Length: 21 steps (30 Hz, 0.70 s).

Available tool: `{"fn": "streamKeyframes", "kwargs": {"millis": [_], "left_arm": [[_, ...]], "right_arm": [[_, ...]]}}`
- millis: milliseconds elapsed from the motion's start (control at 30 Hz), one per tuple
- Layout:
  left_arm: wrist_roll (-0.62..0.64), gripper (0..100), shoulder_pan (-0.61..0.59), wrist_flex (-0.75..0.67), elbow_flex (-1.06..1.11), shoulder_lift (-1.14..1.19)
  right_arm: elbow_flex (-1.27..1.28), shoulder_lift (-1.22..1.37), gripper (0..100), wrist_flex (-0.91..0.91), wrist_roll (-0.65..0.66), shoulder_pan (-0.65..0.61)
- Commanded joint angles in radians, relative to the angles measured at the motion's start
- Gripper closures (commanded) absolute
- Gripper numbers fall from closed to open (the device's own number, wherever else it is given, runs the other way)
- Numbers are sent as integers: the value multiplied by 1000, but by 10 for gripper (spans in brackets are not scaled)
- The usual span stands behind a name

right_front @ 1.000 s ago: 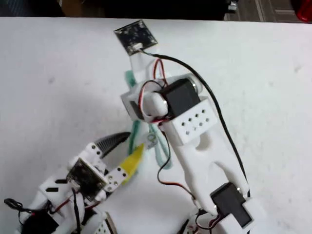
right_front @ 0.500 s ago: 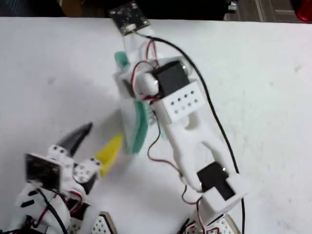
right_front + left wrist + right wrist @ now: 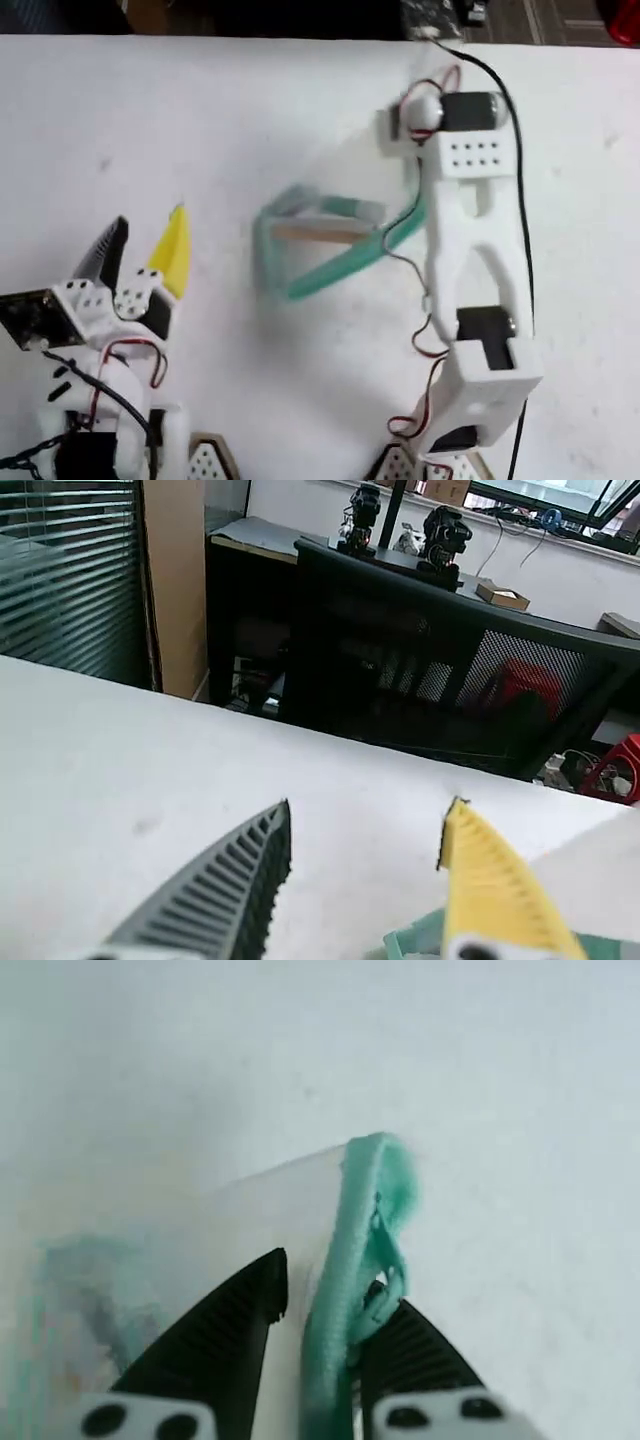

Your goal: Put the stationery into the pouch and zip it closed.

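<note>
The clear pouch with green zipper trim lies mid-table, and a tan stick-like item shows through it. Its right end runs under the right arm. In the right wrist view my right gripper is shut on the pouch's green zipper edge, one black finger on each side, by the zipper pull. My left gripper stands open at the table's left, apart from the pouch, its black finger and yellow finger spread wide. A green pouch corner lies beside the yellow finger.
The white table is bare around the pouch. Its far edge meets a dark gap. Beyond it stand a black mesh chair and a desk. Both arm bases sit at the near edge.
The right arm has swung right, dragging the pouch by its zipper edge so it now lies crosswise. The left gripper has pulled back to the left, away from the pouch, still open.
</note>
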Motion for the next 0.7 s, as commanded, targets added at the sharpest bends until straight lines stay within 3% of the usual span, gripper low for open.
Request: {"fn": "streamKeyframes", "kwargs": {"millis": [0, 167, 400, 600, 667], "left_arm": [[11, 743, -1, -40, -2, 8], [11, 743, 50, -38, 15, 8], [11, 744, 51, -61, 48, 8], [11, 744, 51, -61, 48, 8], [11, 743, 51, -63, 48, 8]], "right_arm": [[173, -7, 982, -97, 37, 15], [425, -7, 982, -294, 23, -15], [687, -8, 982, -604, -120, -25], [707, -53, 976, -622, -158, 4], [707, -58, 913, -596, -160, -12]]}}
